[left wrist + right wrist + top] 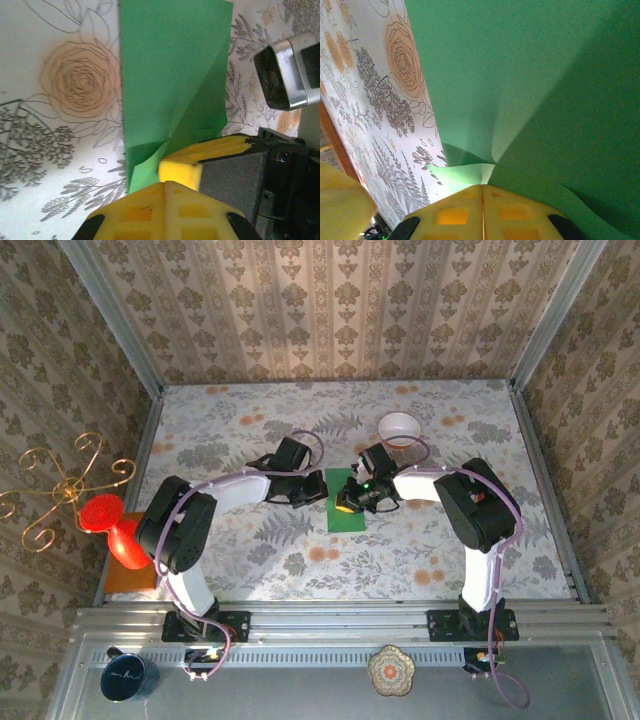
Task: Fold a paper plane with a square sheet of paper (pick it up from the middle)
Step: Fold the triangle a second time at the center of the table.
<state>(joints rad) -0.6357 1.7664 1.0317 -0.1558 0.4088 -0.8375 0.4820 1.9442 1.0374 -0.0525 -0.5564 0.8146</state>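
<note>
The square sheet of paper [347,518] is bright green and lies mid-table on the floral cloth, between my two grippers. My left gripper [318,492] is at its left edge. In the left wrist view its yellow fingers [165,186] are shut, with the sheet's [170,75] buckled near edge running into them. My right gripper [350,504] is over the sheet's middle. Its yellow fingers [482,188] are shut on a raised pinch of the green paper [520,75], and creases fan out from there. The right gripper's fingertip [181,172] sits just ahead of the left one.
A white bowl stands behind the right gripper. A red vase [112,527] on an orange board [122,578] sits at the left table edge, beside a gold candelabra [58,490]. A blue mug [125,677] and a patterned plate [391,670] rest on the near ledge.
</note>
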